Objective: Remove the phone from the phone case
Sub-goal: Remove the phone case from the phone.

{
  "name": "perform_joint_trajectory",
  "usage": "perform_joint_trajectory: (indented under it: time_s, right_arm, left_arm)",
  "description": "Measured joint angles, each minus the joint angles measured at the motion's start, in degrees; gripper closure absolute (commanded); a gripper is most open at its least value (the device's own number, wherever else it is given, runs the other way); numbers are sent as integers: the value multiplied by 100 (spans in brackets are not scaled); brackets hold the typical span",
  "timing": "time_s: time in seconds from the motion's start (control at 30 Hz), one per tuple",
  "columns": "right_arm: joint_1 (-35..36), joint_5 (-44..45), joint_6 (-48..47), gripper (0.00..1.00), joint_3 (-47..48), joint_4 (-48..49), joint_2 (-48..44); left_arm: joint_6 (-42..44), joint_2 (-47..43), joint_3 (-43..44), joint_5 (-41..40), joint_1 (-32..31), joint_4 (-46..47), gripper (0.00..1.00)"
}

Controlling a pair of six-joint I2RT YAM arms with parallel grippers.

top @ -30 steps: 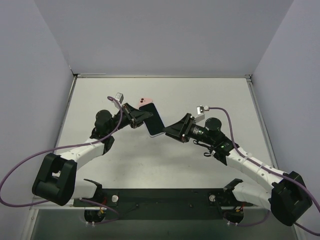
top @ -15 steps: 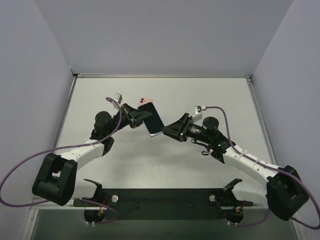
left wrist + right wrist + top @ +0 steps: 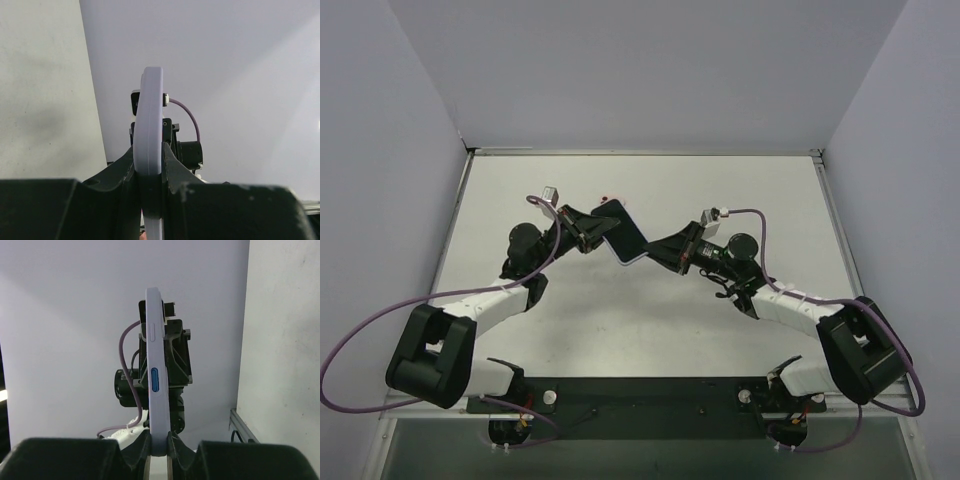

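A phone in a pale lilac phone case (image 3: 625, 235) is held in the air above the table's middle, between both arms. My left gripper (image 3: 598, 229) is shut on its upper left edge. My right gripper (image 3: 655, 249) is shut on its lower right edge. In the left wrist view the case (image 3: 151, 125) stands edge-on between my jaws. In the right wrist view the case (image 3: 156, 390) is also edge-on, with a blue side button (image 3: 154, 379) showing. A separate pink thing on the table shows past the phone's top end in the top view.
The white table (image 3: 720, 190) is walled by grey panels on three sides. A metal rail (image 3: 640, 152) runs along the far edge. Purple cables trail from both wrists. The black base bar (image 3: 640, 395) lies at the near edge.
Both grippers have moved a little away with the phone. It has turned a little in the top view, and the right arm has stretched further left.
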Motion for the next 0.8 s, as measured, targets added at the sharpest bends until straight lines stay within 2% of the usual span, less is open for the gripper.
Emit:
perform_joint_trajectory:
  time_s: [0.2,0.4,0.8]
  right_arm:
    - [-221,-179,791,100,37,605,422]
    - [-247,26,1593,100,601,833,916]
    - [-234,1023,2068,100,1615,750,1169]
  left_arm:
    - [-249,216,-151,-247,-9,577,100]
    - [-511,374,-151,-804,63,1207,100]
    - [-1300,739,573,-1473,76,1486,100]
